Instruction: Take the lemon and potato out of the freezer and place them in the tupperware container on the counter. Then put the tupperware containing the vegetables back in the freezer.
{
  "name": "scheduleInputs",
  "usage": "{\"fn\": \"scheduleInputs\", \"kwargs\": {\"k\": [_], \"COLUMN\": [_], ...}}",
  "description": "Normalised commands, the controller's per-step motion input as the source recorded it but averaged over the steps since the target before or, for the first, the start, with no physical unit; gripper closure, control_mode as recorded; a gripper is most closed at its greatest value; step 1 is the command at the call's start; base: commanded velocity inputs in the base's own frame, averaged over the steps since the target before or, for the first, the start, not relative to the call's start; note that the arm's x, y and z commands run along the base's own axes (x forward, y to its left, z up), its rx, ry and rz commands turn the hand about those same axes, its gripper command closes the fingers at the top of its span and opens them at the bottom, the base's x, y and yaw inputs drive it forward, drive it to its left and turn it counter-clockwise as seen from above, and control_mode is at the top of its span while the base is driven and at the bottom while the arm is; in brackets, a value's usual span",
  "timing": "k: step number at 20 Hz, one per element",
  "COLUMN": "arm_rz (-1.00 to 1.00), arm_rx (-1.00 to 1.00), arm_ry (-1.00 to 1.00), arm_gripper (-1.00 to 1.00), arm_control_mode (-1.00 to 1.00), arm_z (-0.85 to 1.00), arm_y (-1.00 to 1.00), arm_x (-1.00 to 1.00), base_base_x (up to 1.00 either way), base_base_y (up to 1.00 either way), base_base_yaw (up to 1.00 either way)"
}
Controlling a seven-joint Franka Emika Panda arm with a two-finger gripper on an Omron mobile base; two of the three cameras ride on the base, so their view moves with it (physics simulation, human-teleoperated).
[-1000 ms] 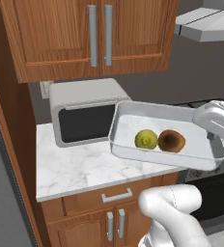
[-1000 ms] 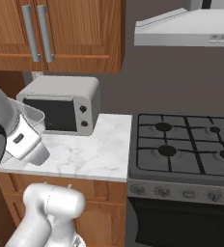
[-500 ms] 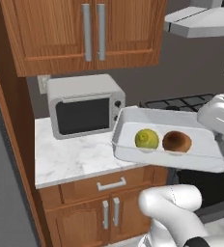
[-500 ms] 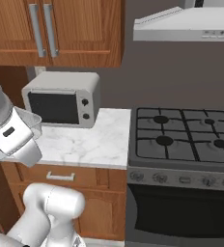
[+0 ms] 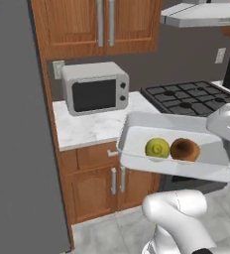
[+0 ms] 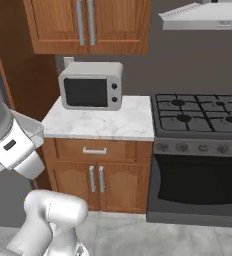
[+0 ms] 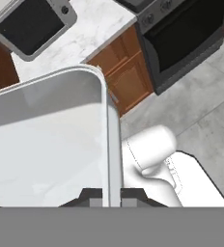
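Observation:
The tupperware container (image 5: 137,149) hangs in the air in front of the counter (image 5: 92,130), level, over the floor. In it lie the yellow-green lemon (image 5: 157,148) and the brown potato (image 5: 185,149), side by side and touching. My gripper (image 5: 229,149) is shut on the container's right-hand wall. In the hand view that wall (image 7: 113,144) runs straight down between my fingertips (image 7: 92,197), with my gripper (image 7: 112,198) shut on it. A tall flat grey fridge face (image 5: 13,124) stands at the left; I cannot tell whether it is the freezer's door.
A grey microwave (image 5: 94,88) sits on the counter under brown wall cabinets (image 5: 102,22). A black gas stove (image 6: 198,110) with an oven (image 6: 198,185) below stands to the right. Brown base cabinets (image 6: 95,175) and grey tiled floor (image 7: 191,111) lie below.
The whole picture has shifted: the base has backed away from the counter and the grey fridge face has come in at the left. The container stays in my grip with both pieces inside.

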Motion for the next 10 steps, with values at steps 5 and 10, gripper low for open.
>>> {"fn": "scheduleInputs", "kwargs": {"k": [5, 10], "arm_rz": [0.00, 0.00], "arm_rx": [0.00, 0.00], "arm_ry": [0.00, 0.00], "arm_gripper": [1.00, 1.00], "arm_control_mode": [1.00, 1.00], "arm_z": [0.00, 0.00], "arm_y": [0.00, 0.00], "arm_x": [0.00, 0.00], "base_base_x": [-0.19, 0.00], "base_base_y": [1.00, 1.00], "base_base_yaw": [-0.11, -0.10]}}
